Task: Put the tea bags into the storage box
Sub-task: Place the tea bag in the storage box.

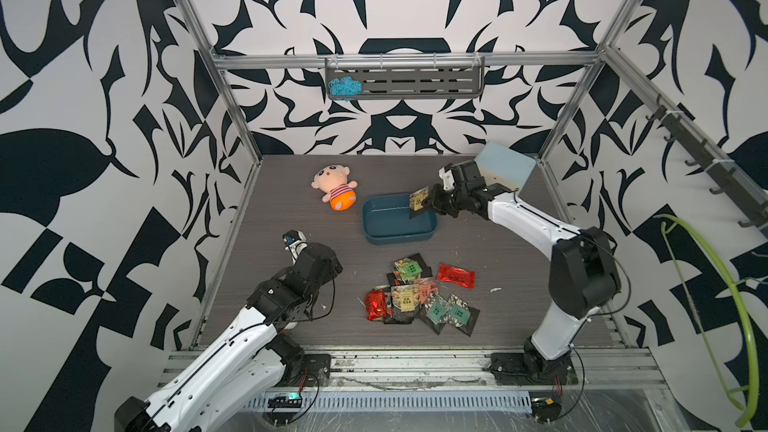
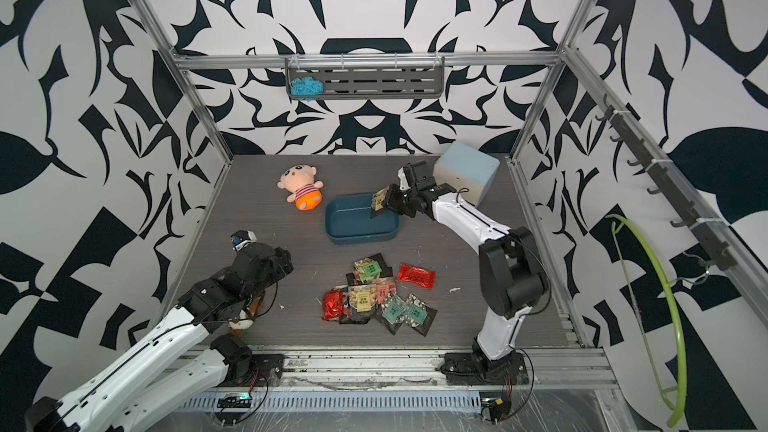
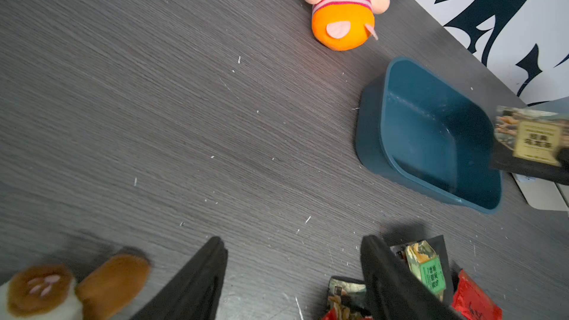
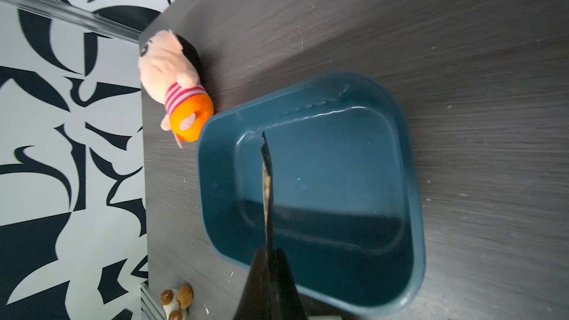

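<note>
**Q:** L side first. Status of the left gripper [image 3: 292, 240]?
**A:** Fingers [image 3: 197, 278] spread wide, nothing btw them. It hangs over bare table [image 1: 282, 209] near the left edge, well apart from the storage box [image 1: 399, 238]. A brown-and-white plush [image 3: 40, 290] lies just beside it. In a top view the plush [image 2: 242, 321] sits partly under the left arm.

**Q:** Next item to the right?
**A:** Pink doll [image 1: 334, 189], striped shirt, orange bottom. It lies flat at rear-left, near the box's left end, not touching.

**Q:** Storage box, position?
**A:** Centre of table, long side running left-right, open side up. Teal, rounded corners.

**Q:** Loc. of the tea bags?
**A:** The pile of tea bags [image 1: 419, 297] lies on the table in front of the box, toward the robot's base and apart from it. Mostly black sachets w/ green, tan and orange labels, overlapping. One red sachet [image 1: 456, 275] lies just beside the pile's right edge.

**Q:** Right gripper [image 4: 268, 252]?
**A:** Pressed together on the held tea bag [image 1: 419, 201], black w/ tan label, pinched by one edge. The bag hangs over the box's right end. The right wrist view shows it edge-on above the box interior. Contact w/ the box: cannot tell.

**Q:** Far right?
**A:** Cream cabinet [image 1: 505, 168] w/ pale blue top, rear-right corner, behind the right arm.
</note>
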Tool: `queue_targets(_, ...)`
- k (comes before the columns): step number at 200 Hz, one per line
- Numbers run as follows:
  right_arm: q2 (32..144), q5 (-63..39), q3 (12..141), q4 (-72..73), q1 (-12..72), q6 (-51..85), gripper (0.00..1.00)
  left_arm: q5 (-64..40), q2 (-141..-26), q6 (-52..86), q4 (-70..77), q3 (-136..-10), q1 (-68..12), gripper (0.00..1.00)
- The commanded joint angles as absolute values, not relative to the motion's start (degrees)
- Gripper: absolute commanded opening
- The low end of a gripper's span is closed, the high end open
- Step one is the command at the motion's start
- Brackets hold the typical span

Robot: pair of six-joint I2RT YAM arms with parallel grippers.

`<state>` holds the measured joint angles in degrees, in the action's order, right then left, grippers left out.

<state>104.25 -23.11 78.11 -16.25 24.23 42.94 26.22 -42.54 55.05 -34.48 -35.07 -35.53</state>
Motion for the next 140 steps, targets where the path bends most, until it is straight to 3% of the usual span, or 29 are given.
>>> queue_targets(1,107.7,-27.19,83.24,-13.19,26.14,44.0,0.0,23.87,-42.71,53.98,-33.49,-34.28,-34.8,0.75)
queue_targets(51,116.51,-28.81,88.84,-12.66,29.24,44.58,0.0,23.34,-43.4,56.38,-34.62,-34.09,-34.66,0.75)
queue_targets(125,121.13,-24.55,93.51,-19.75,34.08,40.99,0.0,18.22,-43.64,57.78,-33.84,-34.27,-34.7,0.75)
queue_targets(140,121.39,-24.32,94.16,-20.13,34.06,41.03,0.1,17.03,-43.6,58.06,-34.14,-34.45,-34.64,0.76)
